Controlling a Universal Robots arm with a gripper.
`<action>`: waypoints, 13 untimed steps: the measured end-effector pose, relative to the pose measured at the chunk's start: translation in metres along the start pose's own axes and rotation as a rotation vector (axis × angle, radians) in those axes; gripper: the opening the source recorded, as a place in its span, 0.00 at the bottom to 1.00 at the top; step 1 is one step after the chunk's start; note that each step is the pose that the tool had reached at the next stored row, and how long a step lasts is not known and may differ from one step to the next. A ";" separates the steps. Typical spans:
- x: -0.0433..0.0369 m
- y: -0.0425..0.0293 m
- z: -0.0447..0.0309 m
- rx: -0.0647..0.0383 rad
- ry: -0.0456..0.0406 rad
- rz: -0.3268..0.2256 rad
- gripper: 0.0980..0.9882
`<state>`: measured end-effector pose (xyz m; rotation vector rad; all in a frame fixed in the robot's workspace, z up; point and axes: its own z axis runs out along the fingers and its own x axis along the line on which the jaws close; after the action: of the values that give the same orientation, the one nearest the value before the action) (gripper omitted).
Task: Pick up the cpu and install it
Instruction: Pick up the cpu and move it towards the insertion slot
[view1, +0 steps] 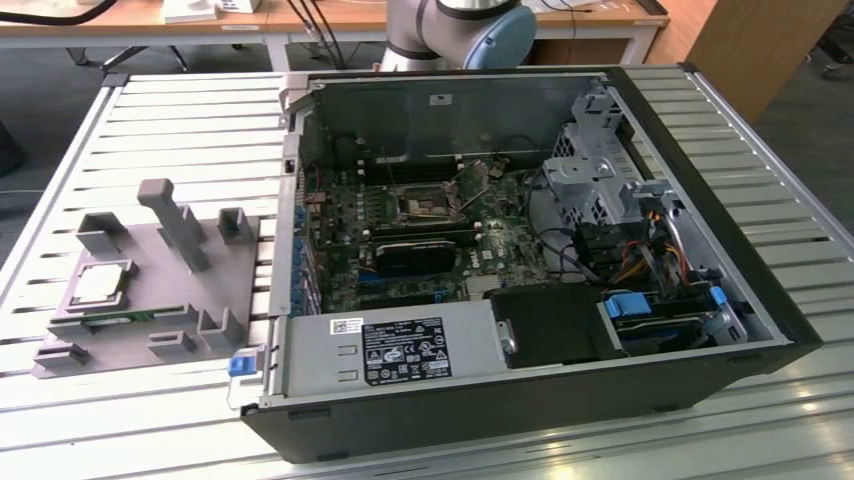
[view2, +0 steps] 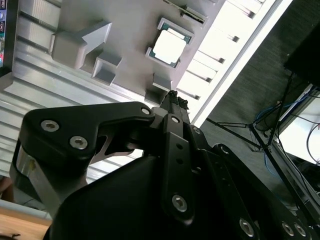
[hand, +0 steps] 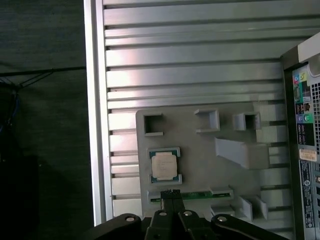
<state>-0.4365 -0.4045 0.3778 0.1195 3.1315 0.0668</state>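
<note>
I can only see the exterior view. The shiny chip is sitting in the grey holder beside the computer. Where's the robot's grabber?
Observer: In both wrist views the gripper hangs over the grey holder, high above the cpu and not touching it.
Operator: Is it holding anything?
Observer: No. In the second wrist view the jaws are shut together with nothing between them.
Operator: What is it pointing at?
Observer: In the first wrist view it lines up with the green memory stick beside the cpu.
</note>
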 end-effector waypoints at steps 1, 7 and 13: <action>0.0000 -0.0005 0.0003 0.000 -0.0001 0.000 0.01; -0.0002 -0.0018 0.0024 0.000 0.0008 0.000 0.01; -0.0004 -0.0054 0.0088 -0.010 0.0115 -0.003 0.02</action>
<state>-0.4364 -0.4095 0.3687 0.1148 3.1423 0.0837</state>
